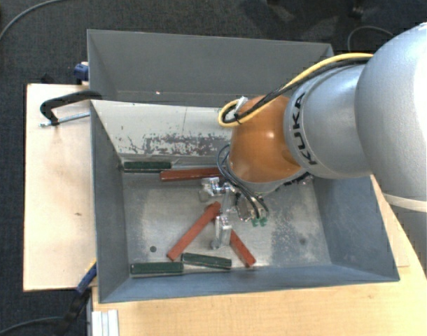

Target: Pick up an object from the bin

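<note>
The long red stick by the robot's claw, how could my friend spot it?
Look in the grey bin, on its floor just left of the gripper. The long red stick slants up towards the gripper, while the green sticks in front lie level.

The arm (381, 110) is thick, rounded and silver-grey, with black KUKA lettering (299, 133) on a band near its wrist. A glossy orange cover (262, 149) wraps the wrist. A yellow cable (330, 61) runs along the arm and loops at the cover.
</note>
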Controlling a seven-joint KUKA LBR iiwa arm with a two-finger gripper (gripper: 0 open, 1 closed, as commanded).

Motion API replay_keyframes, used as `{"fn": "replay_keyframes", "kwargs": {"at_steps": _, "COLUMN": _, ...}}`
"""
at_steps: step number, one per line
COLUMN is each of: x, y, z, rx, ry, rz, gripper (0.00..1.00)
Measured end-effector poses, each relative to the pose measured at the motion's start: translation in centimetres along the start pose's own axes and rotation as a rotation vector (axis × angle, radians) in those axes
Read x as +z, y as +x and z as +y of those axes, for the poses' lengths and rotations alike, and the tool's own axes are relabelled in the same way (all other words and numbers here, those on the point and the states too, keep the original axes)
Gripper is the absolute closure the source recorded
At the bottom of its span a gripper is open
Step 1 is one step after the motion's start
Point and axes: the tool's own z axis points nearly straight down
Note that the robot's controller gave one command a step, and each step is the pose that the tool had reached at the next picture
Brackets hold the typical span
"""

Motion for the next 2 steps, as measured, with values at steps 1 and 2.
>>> {"fn": "replay_keyframes", "kwargs": {"at_steps": 1, "x": -0.3, "y": -0.2, "z": -0.5, "rx": 0.007, "ry": 0.004, "rz": -0.006, "gripper": 1.00}}
{"fn": "replay_keyframes", "kwargs": {"at_steps": 2, "x": -0.3, "y": 2.1, "z": -10.6, "rx": -0.585, "ry": 0.009, "rz": -0.005, "gripper": 1.00}}
